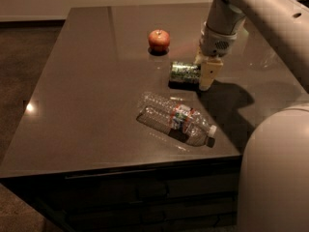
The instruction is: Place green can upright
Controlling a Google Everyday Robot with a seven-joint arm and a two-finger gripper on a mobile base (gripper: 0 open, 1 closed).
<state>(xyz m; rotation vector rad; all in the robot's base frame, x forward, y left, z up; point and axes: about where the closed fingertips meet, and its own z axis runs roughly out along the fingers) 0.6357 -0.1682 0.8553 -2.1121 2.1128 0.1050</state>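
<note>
The green can (pixel 184 73) lies on its side on the dark table (pixel 91 95), right of centre. My gripper (pixel 204 75) hangs from the arm at the upper right and points down at the can's right end. One pale finger (pixel 208 74) shows in front of that end and touches or nearly touches it. The can's right end is hidden behind the finger.
A red apple (pixel 159 40) stands behind and left of the can. A clear plastic water bottle (pixel 176 118) lies on its side in front of the can, cap to the right. The robot's pale body (pixel 277 173) fills the lower right corner.
</note>
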